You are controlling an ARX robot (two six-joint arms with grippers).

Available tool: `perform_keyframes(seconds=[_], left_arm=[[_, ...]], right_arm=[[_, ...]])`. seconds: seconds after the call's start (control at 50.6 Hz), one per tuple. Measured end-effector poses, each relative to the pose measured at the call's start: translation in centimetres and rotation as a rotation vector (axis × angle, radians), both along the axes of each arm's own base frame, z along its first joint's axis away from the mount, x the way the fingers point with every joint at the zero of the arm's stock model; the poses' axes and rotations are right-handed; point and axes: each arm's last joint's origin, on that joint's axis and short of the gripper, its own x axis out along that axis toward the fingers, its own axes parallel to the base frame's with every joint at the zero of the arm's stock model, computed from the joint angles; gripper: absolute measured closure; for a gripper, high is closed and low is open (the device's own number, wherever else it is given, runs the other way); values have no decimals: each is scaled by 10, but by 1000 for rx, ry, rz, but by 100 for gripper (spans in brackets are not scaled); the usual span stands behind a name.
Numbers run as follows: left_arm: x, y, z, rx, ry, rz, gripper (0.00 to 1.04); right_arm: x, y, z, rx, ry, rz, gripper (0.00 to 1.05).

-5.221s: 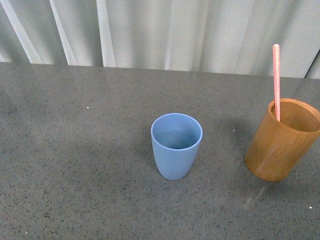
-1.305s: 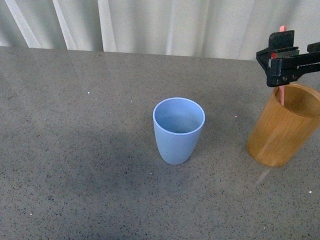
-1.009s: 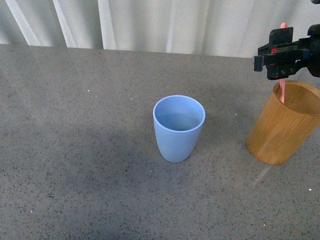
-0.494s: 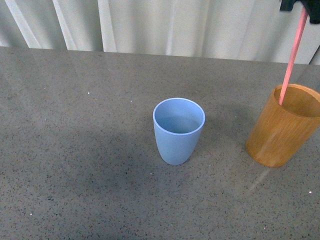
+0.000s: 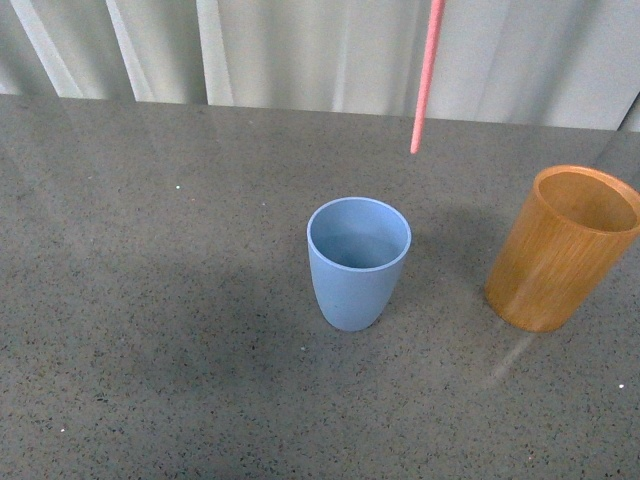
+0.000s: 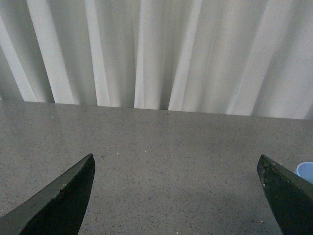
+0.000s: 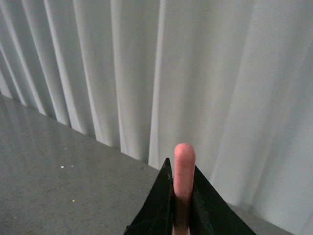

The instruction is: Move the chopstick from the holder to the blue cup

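The pink-red chopstick hangs nearly upright in the air, its lower end above and just behind the blue cup, which stands mid-table. The orange-brown wooden holder stands at the right with nothing showing inside it. My right gripper is above the front view's top edge; in the right wrist view it is shut on the chopstick, whose rounded end sticks out past the black fingertips. My left gripper is open and empty over bare table; an edge of the blue cup shows beside one fingertip.
A grey speckled tabletop runs back to a white pleated curtain. Nothing else stands on it.
The chopstick has come fully out of the holder and moved left, from above the holder to above the blue cup. The right gripper has risen out of the front view.
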Motion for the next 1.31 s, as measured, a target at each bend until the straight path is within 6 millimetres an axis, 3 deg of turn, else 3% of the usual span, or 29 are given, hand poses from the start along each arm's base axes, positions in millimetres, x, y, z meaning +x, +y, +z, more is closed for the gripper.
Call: perform_keyframes(seconds=[0.297,0.494,0.732,0.969,1.167,1.305], left_arm=[[0,0,0,0,0,0,7],[0,0,0,0,0,0,7],[0,0,0,0,0,0,7],[0,0,0,0,0,0,7],[0,0,0,0,0,0,7],[0,0,0,0,0,0,7]], right_arm=[[3,23,-26,-20,39,8,102],[4,33,-56,-40,93,19,102],[4,37,-88,-53,150,16,102],[3,36,-106,-72,193,7,102],[3,34,-107,-62,221,-1,74],[1,29,-97,-27,235,-17,53]])
